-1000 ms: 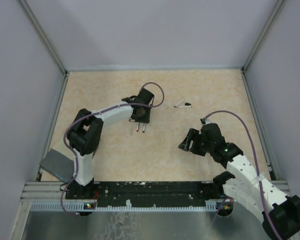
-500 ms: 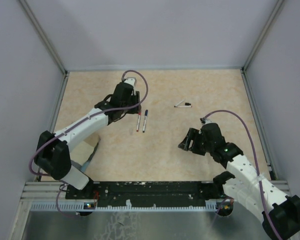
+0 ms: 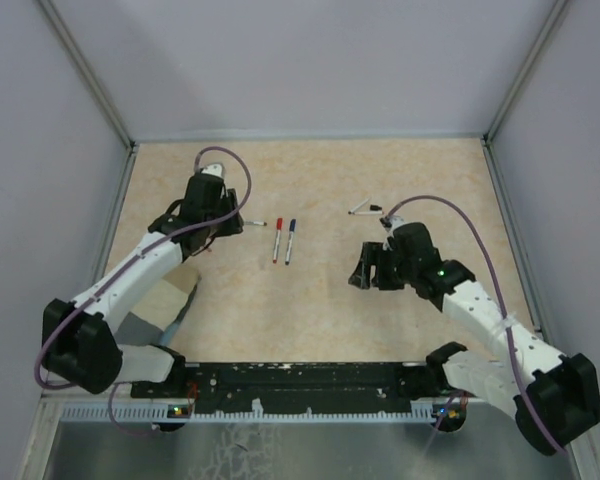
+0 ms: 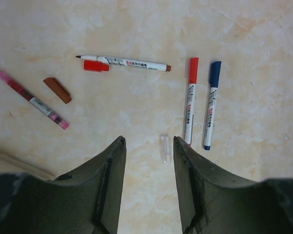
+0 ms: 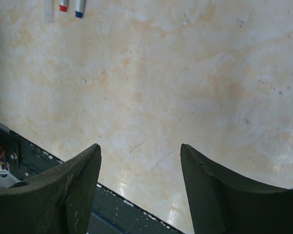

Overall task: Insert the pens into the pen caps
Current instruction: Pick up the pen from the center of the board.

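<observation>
on the beige marbled worktop (image 3: 330, 310), left of centre in its far half, a white-barrelled marker pen with a red cap (image 4: 191, 100) and a white-barrelled marker pen with a blue cap (image 4: 211, 105) lie side by side, parallel and apart. nearer the left edge an uncapped white-barrelled pen (image 4: 132, 64) lies crosswise to them, with a short red plastic cap (image 4: 96, 66) against its barrel near the tip. a dark-red cap (image 4: 57, 90) lies just beside a pink-barrelled pen (image 4: 31, 99). the left gripper (image 4: 149, 142) hangs over this group, jaws moderately parted and holding nothing. a small clear tube (image 4: 164, 147) lies on the worktop just ahead of its fingertips. the right gripper (image 5: 140, 151), toward the right edge, stands wide and empty. a black-tipped white pen (image 3: 365, 209) lies beyond it.
</observation>
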`<move>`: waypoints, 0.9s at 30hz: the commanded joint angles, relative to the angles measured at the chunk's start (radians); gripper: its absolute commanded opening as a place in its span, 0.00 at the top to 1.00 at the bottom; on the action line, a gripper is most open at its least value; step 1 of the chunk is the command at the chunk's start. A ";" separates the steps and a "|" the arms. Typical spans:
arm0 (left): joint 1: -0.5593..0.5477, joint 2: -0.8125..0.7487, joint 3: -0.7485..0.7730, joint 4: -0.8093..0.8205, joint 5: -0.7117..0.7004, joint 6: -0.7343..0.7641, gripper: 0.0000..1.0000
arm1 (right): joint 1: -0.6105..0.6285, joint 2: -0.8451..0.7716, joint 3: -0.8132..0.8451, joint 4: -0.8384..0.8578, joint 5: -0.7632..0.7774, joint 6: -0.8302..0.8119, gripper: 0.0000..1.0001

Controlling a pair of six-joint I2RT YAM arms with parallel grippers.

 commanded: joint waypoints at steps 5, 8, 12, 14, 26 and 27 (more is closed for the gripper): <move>0.027 -0.212 -0.021 -0.123 0.011 0.042 0.49 | 0.052 0.311 0.325 0.138 -0.008 -0.194 0.34; 0.027 -0.296 -0.039 -0.158 0.037 0.072 0.48 | 0.105 0.435 0.443 0.150 0.036 -0.243 0.34; 0.029 -0.407 -0.070 -0.202 0.059 0.093 0.48 | 0.136 0.587 0.568 0.207 0.031 -0.307 0.34; 0.029 -0.460 -0.089 -0.220 0.064 0.098 0.47 | 0.139 0.656 0.632 0.231 0.004 -0.349 0.34; 0.029 -0.633 -0.177 -0.242 0.010 0.081 0.46 | 0.173 1.139 1.115 0.137 -0.100 -0.603 0.38; 0.029 -0.634 -0.178 -0.244 0.001 0.079 0.46 | 0.177 1.172 1.160 0.114 -0.104 -0.625 0.38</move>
